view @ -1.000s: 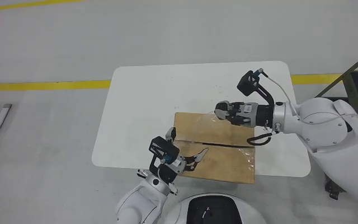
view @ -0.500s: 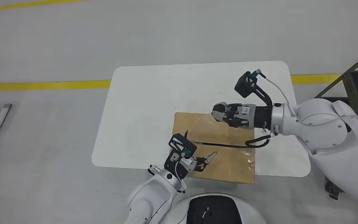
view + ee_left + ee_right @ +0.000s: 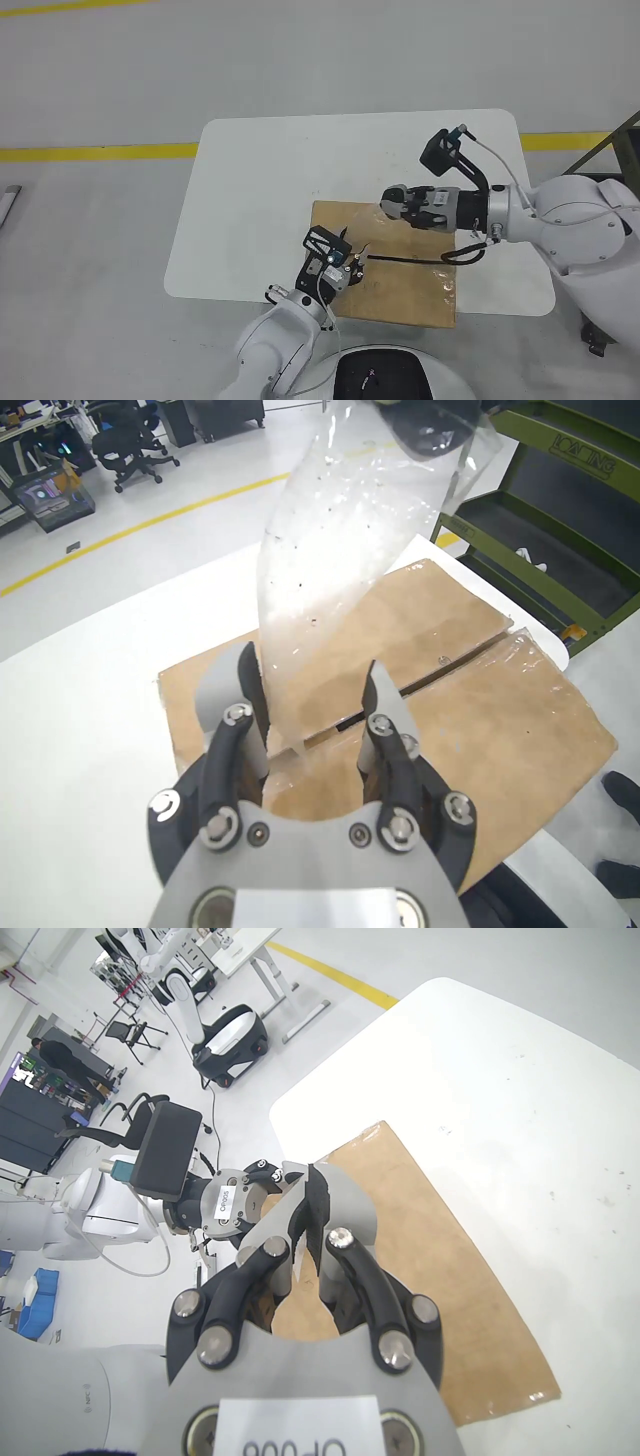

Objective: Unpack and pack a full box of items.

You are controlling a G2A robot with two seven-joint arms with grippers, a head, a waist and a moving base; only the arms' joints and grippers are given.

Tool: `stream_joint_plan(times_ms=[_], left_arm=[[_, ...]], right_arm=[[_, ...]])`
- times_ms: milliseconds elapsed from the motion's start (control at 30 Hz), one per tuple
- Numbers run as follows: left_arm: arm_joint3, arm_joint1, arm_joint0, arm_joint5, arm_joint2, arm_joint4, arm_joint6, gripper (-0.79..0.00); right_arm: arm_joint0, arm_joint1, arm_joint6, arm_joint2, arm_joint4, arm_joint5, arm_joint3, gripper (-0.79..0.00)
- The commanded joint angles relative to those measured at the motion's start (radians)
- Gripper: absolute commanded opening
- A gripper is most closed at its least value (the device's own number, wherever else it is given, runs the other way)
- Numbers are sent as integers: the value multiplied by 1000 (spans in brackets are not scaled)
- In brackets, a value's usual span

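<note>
A closed brown cardboard box (image 3: 400, 285) lies on the white table (image 3: 260, 190), its dark seam (image 3: 410, 258) running along the top. A strip of clear tape (image 3: 330, 550) rises from the seam's end up to my right gripper (image 3: 390, 203), which is shut on its upper end above the box's far edge (image 3: 307, 1183). My left gripper (image 3: 355, 265) hangs over the seam's end, open, with the foot of the tape strip between its fingers (image 3: 315, 680), close against one finger. The box top (image 3: 400, 1238) stays flat and closed.
A green metal cart (image 3: 550, 525) stands just past the table's right side (image 3: 625, 135). The table's left and far parts (image 3: 300, 160) are bare white surface. The box's near edge sits close to the table's front edge.
My left gripper has swung from the box's near-left corner to the seam's end. The right gripper has stayed almost still with the tape.
</note>
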Motion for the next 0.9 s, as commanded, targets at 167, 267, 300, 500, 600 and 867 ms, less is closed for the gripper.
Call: stream_joint_plan(times_ms=[167,267,300,500,600,867], left_arm=[[2,-2,-7,9,3,9,-30,-785],[1,-3,-6,14,-1,7,-38,-785],[0,-3,-6,15,-4,6,-38,-785],[-8,-3,-4,38,-38,-23,-36,-785],[-13,-2,-1,61,-73,-48,-36,-785],[-1,1,-5,105,-196,-140,-39,-785]], right_arm=[[3,1,3,8,13,-2,-4,-508],[4,2,-1,17,20,0,-7,-425],[4,3,-3,23,21,0,-7,-394],[-24,9,-44,78,31,-9,6,0],[-65,14,-73,118,57,-18,22,0],[-197,22,-101,177,151,-61,31,-419]])
